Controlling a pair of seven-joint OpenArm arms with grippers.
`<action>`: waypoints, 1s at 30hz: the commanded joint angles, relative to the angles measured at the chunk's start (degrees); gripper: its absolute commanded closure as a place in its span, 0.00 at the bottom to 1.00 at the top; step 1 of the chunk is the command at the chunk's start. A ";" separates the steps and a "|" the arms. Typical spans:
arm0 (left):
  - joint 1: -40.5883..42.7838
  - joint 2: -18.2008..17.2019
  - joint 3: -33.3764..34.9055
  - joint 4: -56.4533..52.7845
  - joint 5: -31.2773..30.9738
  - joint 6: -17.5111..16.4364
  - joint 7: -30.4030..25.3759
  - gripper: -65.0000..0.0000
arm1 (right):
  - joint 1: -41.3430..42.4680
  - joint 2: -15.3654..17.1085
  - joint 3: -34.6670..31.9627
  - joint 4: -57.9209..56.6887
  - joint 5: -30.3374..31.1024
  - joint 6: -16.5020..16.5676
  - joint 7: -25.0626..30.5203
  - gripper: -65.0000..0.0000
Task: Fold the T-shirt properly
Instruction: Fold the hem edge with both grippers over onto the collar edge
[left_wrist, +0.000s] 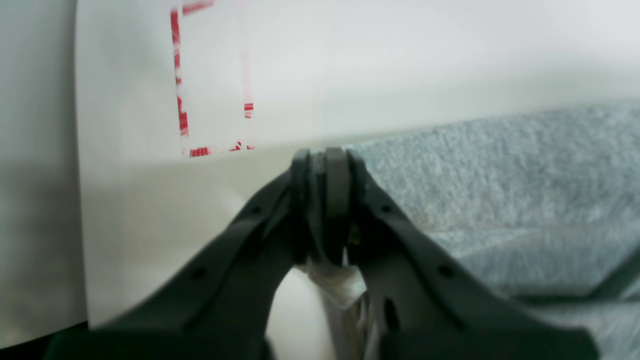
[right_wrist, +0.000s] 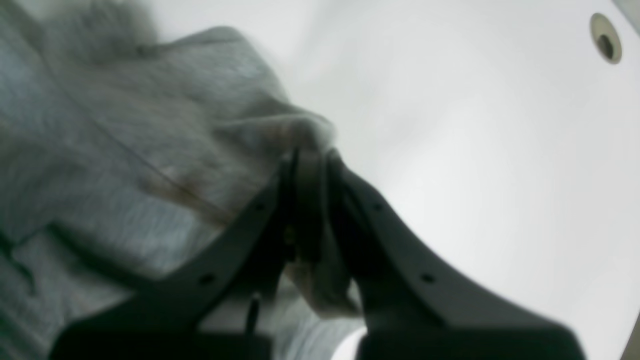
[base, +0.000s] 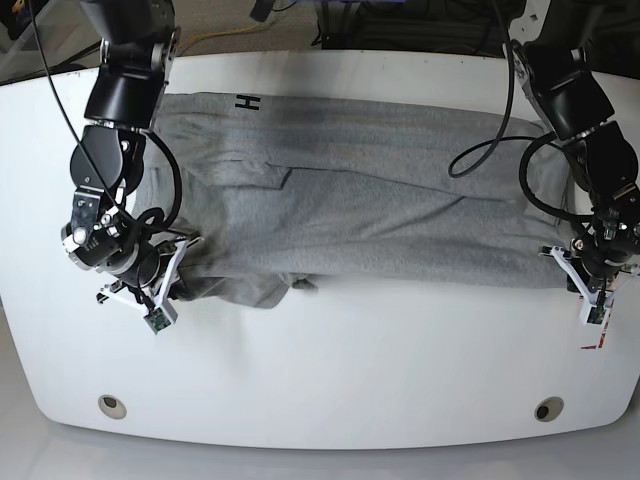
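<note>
Lying across the white tabletop (base: 320, 380) from 9 to 3 o'clock, the soft, light, floppy T-shirt (base: 380, 215) was best taken by its edges, w/ left pincer (base: 583, 262) & right pincer (base: 186, 247) each clenched on cloth.

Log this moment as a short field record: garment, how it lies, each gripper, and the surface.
garment: grey T-shirt, black letter H showing near its far edge
lay: spread in a wide band across the table, near edge bunched at the base view's left end
left gripper: shut, pinching the shirt's edge
right gripper: shut on a bunched fold of the shirt
surface: white table, red tape marks beside the left gripper
</note>
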 joint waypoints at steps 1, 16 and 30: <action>0.62 -1.01 -0.31 2.77 0.62 -0.71 -0.64 1.00 | -0.97 0.31 2.30 6.56 0.36 -0.27 -0.96 1.00; 18.91 -1.19 -0.49 15.78 0.79 -3.70 -0.64 1.00 | -22.33 -5.67 14.35 21.76 5.19 -0.27 -8.08 1.00; 27.35 -2.51 -1.28 16.05 0.79 -4.97 -0.82 1.00 | -29.45 -6.28 17.60 19.48 9.59 -0.27 -7.90 0.69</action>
